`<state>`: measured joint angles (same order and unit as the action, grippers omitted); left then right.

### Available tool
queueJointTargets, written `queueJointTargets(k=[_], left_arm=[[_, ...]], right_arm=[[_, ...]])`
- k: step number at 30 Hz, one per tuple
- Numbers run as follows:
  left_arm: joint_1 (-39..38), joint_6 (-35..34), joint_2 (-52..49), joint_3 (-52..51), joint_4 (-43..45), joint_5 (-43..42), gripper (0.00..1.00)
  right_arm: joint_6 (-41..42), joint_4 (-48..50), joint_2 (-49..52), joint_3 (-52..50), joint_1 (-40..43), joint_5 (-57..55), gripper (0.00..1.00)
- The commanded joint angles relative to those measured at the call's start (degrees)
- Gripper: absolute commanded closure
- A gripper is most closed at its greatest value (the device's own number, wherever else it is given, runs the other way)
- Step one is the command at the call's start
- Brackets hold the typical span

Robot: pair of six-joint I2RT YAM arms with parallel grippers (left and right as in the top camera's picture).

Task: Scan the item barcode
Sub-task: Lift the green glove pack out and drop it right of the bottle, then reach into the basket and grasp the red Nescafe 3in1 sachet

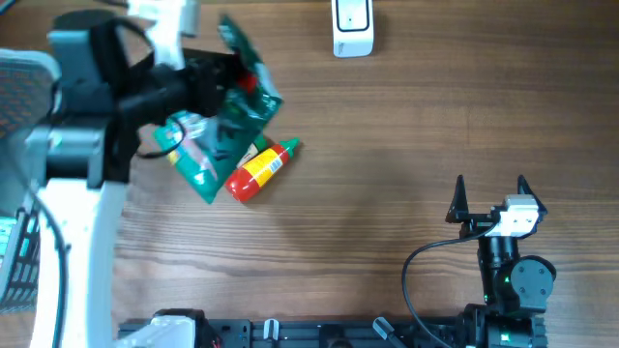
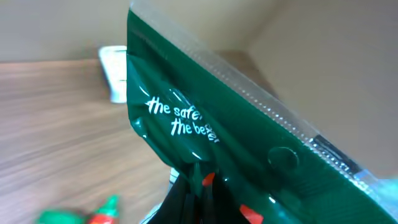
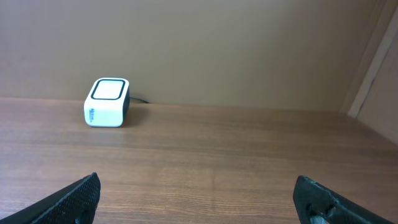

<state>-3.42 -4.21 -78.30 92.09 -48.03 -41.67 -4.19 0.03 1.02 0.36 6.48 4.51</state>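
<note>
No barcode shows on the pouch (image 1: 250, 92) from any view. In the left wrist view it fills most of the frame, its lower right corner is cut off, and the white lettering breaks off at a crease. The left gripper (image 1: 221, 79) is mostly buried behind it. Only dark finger shapes show at the bottom of the wrist view, clamped tight on the pouch's lower edge. The pouch also covers one side of the scanner (image 1: 353, 27) there, and the bottle at the lower left is a blur.

From above, a red and yellow bottle (image 1: 259, 169) with a green cap lies on the table (image 1: 406, 126), left of centre. It is just beside the lower part of the held pouch, which is partly under the left arm. The white scanner sits at the top edge, right of the pouch and well apart from it, with bare wood between. The right gripper (image 1: 490, 193) rests at the lower right with its jaws spread wide and nothing in them.

The pouch is glossy dark green with a clear, ridged seal strip along its top and red marks near the grip. It is held off the table in the upper left, tilted.
</note>
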Motion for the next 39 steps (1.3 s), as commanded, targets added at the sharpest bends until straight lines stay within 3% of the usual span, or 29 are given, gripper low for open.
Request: queueJointTargets(k=[1,5,11,15,18,20,24,25,27,29,32,36,39], left_arm=[[-2.21,1.79,-7.15,0.17,0.68,-15.19,0.96],[-5.64,-1.84,-13.27,0.17,2.01,-12.5,0.96],[-18.14,-29.42,-17.03,0.17,5.73,27.98,0.96],[-27.87,-49.55,-21.55,0.17,6.91,46.23,0.96],[-30.14,-64.02,-27.52,0.15,6.88,48.83,0.96],[-30.45,-66.73,-30.27,0.15,6.95,48.81,0.96],[-30.56,-66.77,-32.61,0.15,6.93,48.83,0.96],[-30.56,-66.73,-32.59,0.17,6.93,48.83,0.79],[-30.56,-62.79,-31.65,0.17,6.93,48.83,0.0],[-30.56,-56.81,-28.06,0.2,6.67,53.16,0.0],[-30.53,-48.02,-18.45,0.2,7.19,66.62,0.0],[-28.89,-23.41,1.31,2.54,8.79,88.32,0.0],[-22.64,-15.15,10.36,2.8,7.52,97.55,0.0]], right_arm=[[-0.33,0.13,-0.09,-0.04,0.13,0.61,0.0],[-0.33,0.13,-0.09,-0.04,0.13,0.61,0.0],[-0.33,0.13,-0.09,-0.04,0.13,0.61,0.0],[-0.33,0.13,-0.09,-0.04,0.13,0.61,0.0],[-0.33,0.13,-0.09,-0.04,0.13,0.61,0.0],[-0.33,0.13,-0.09,-0.04,0.13,0.61,0.0],[-0.33,0.13,-0.09,-0.04,0.13,0.61,0.0],[-0.33,0.13,-0.09,-0.04,0.13,0.61,0.0],[-0.33,0.13,-0.09,-0.04,0.13,0.61,0.0],[-0.33,0.13,-0.09,-0.04,0.13,0.61,0.0],[-0.33,0.13,-0.09,-0.04,0.13,0.61,0.0],[-0.31,0.13,-0.09,-0.04,0.13,0.61,0.01],[-0.33,0.13,-0.09,-0.04,0.13,0.61,0.0]])
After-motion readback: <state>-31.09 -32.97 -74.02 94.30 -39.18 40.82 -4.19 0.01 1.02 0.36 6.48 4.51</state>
